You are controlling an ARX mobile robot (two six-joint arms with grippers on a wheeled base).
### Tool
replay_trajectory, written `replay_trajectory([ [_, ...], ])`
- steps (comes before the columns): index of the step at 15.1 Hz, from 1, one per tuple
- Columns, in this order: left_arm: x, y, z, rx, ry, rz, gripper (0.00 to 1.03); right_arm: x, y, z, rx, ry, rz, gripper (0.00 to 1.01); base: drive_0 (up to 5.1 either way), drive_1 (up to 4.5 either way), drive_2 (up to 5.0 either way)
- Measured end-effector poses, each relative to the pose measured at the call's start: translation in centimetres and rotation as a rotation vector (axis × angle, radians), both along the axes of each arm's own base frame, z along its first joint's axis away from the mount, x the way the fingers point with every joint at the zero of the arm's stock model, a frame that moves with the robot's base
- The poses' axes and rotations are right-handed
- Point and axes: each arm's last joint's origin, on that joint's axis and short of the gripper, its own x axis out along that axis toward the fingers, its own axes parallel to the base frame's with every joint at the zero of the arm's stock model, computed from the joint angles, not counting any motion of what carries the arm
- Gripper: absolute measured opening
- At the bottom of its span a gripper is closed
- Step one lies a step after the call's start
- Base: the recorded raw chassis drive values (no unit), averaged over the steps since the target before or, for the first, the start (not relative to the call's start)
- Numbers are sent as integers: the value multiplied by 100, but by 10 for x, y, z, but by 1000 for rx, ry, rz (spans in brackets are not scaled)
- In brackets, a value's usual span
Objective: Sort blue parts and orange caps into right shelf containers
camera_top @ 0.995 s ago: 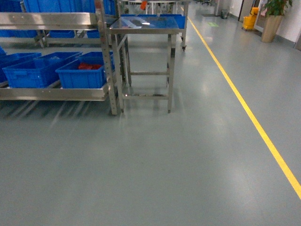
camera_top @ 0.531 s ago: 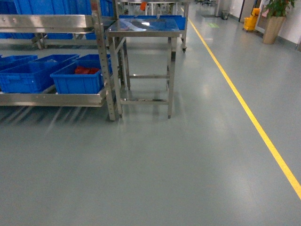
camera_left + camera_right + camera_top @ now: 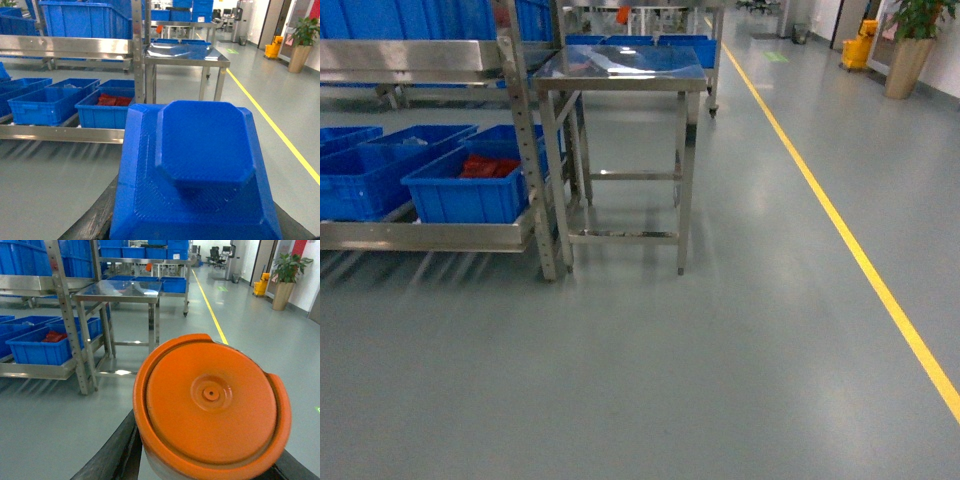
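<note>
A blue part, a stepped block with cut corners, fills the left wrist view, and my left gripper is shut on it, dark fingers showing at its lower sides. In the right wrist view an orange cap faces the camera end-on, with my right gripper shut on it. Neither gripper shows in the head view. The blue shelf crates sit on the low steel shelf at the left; the nearest one holds red pieces.
A steel table stands just right of the shelf post. Grey floor stretches ahead, with a yellow line along the right. More blue crates rest on the upper shelf. A potted plant and yellow bucket stand far right.
In the head view the shelf, crates and table have slid left and down and grown slightly larger. The view has drawn nearer to them.
</note>
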Motion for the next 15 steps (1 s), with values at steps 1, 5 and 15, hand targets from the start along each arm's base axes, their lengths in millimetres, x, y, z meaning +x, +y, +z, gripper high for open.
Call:
replay_trajectory([
  [1, 0, 0, 0, 0, 5, 0, 43, 0, 0, 0, 0, 4, 0, 44, 12, 430, -406],
  [5, 0, 0, 0, 0, 3, 0, 43, 0, 0, 0, 0, 4, 0, 44, 11, 429, -407],
  [15, 0, 0, 0, 0, 0, -1, 43, 0, 0, 0, 0, -2, 0, 44, -1, 418, -419],
])
